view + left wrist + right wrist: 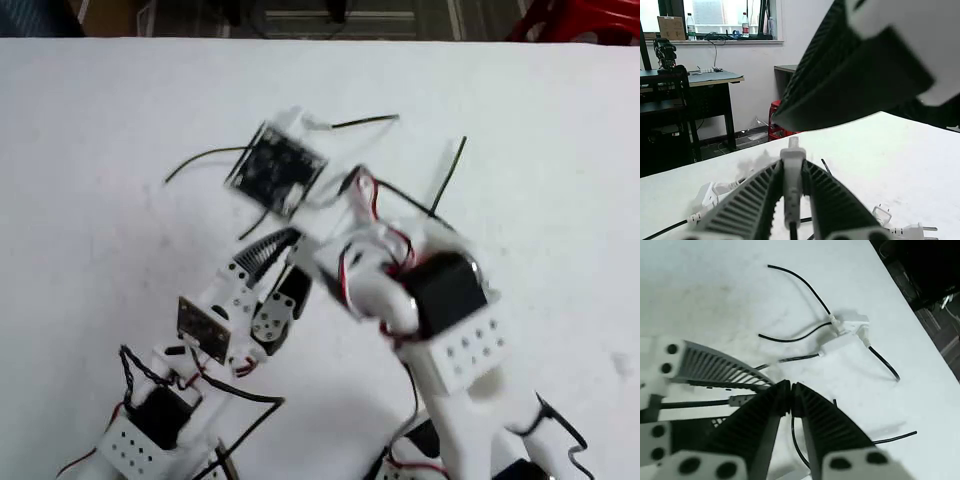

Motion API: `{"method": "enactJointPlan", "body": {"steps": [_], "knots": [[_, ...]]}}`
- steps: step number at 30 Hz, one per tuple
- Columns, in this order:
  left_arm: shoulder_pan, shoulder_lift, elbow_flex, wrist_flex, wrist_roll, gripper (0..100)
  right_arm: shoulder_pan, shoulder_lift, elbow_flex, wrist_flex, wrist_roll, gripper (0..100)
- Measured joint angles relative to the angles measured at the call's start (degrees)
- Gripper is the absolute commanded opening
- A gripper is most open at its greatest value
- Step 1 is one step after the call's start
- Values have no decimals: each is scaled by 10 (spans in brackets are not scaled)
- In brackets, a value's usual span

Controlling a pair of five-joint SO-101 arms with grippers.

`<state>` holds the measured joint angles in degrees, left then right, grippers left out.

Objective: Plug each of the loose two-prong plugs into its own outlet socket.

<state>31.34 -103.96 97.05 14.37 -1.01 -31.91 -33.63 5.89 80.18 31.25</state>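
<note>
My left gripper [791, 162] is shut on a white two-prong plug [791, 172], whose black cable runs back between the ribbed grey fingers. In the high view this gripper [270, 250] sits just in front of the white outlet block [275, 168]. My right gripper [790, 388] is shut, its black fingers meeting at the tips. A thin black cable [794, 437] shows under them; I cannot tell if it is pinched. It hangs close over the left gripper's grey finger [720, 372]. The right arm [440, 290] leans in from the front right.
Two loose white plugs [850, 324] [837, 345] with black cables lie on the white table [120, 250] beyond the grippers. Another loose plug [315, 122] lies behind the outlet block. A loose plug [902, 231] and another one [707, 197] lie beside the left gripper.
</note>
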Motion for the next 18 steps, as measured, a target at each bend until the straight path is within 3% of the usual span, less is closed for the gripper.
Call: {"method": "enactJointPlan", "body": {"steps": [8,18], "knots": [[-2,0,0,1,0,24,117,41,104,-102,-2,20],[-2,0,0,1,0,24,123,-29,163,-113,25,20]]}}
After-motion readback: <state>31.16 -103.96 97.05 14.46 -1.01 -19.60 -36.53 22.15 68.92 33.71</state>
